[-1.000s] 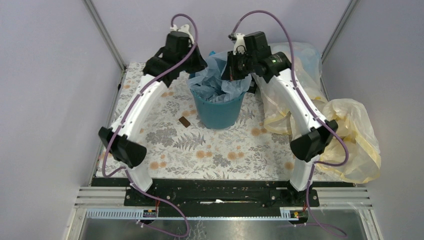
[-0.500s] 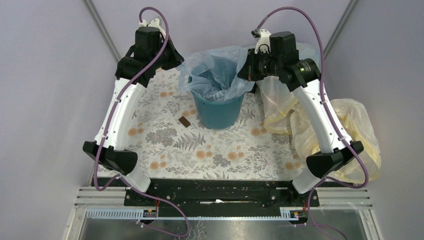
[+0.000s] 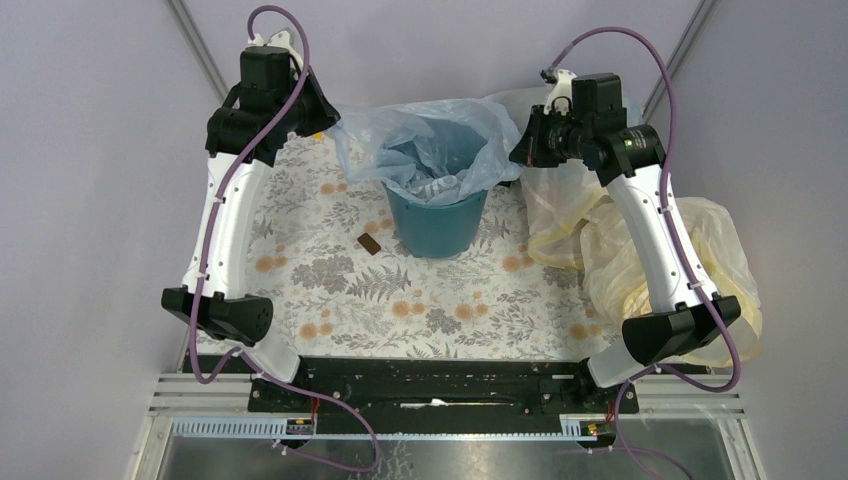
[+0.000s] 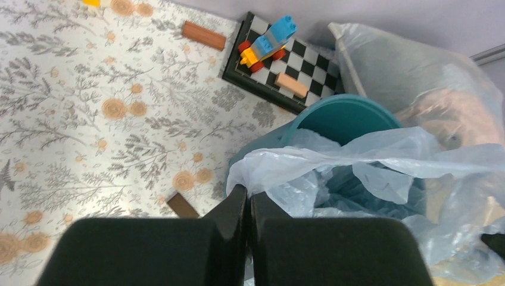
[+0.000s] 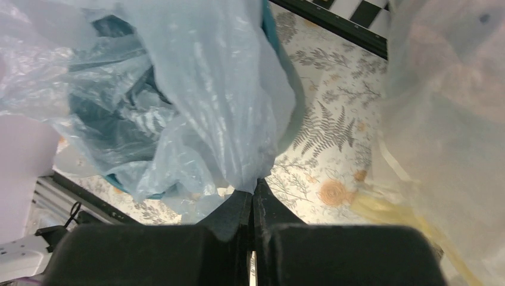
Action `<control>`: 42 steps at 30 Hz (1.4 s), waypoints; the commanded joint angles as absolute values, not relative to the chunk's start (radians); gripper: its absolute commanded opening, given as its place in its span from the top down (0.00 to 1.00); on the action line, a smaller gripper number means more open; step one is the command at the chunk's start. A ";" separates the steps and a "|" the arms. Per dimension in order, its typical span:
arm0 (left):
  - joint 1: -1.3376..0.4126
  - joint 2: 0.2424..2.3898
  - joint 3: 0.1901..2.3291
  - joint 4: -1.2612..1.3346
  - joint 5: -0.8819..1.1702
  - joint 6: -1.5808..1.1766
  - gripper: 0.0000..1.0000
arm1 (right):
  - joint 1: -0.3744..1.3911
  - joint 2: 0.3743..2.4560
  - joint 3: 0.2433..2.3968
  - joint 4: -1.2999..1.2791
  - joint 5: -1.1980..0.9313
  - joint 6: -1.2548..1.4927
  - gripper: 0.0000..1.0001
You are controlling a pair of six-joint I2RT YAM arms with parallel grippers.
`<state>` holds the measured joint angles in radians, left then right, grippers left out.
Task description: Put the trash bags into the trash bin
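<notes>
The teal trash bin [image 3: 437,225] stands at the table's back middle. The light-blue trash bag [image 3: 425,140] hangs inside it with its mouth stretched wide above the rim. My left gripper [image 3: 325,122] is shut on the bag's left edge, and in the left wrist view [image 4: 248,192] the plastic [image 4: 333,161] bunches at the fingertips above the bin [image 4: 342,119]. My right gripper [image 3: 515,150] is shut on the bag's right edge, and in the right wrist view [image 5: 255,186] the film [image 5: 226,101] hangs taut from the tips.
A stuffed whitish bag [image 3: 560,190] and a bulky pale-yellow bag [image 3: 700,270] lie right of the bin. A small brown block [image 3: 369,244] lies left of the bin. A checkered board [image 4: 286,65] with toy blocks sits behind the bin.
Both grippers have moved outward and up, left going left and right going right. The bag's mouth has been pulled wide open over the bin.
</notes>
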<state>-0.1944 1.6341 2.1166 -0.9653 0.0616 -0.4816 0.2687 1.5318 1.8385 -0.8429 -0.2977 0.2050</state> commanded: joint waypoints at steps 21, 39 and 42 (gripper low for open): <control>-0.166 1.507 1.484 -0.594 0.097 -0.474 1.00 | 0.252 1.460 1.392 -0.682 -0.144 0.189 0.78; -0.166 1.388 1.555 -0.443 0.204 -0.527 1.00 | 0.252 1.168 1.455 -0.407 -0.257 -0.035 0.20; -0.166 1.395 1.590 -0.454 0.218 -0.526 1.00 | 0.252 1.159 1.456 -0.309 -0.357 -0.044 0.19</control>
<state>-0.1707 1.4105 1.5181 -0.5064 0.1848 -0.5217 0.2550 1.1709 1.4250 -0.4892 -0.2306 0.0154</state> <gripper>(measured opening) 0.002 0.797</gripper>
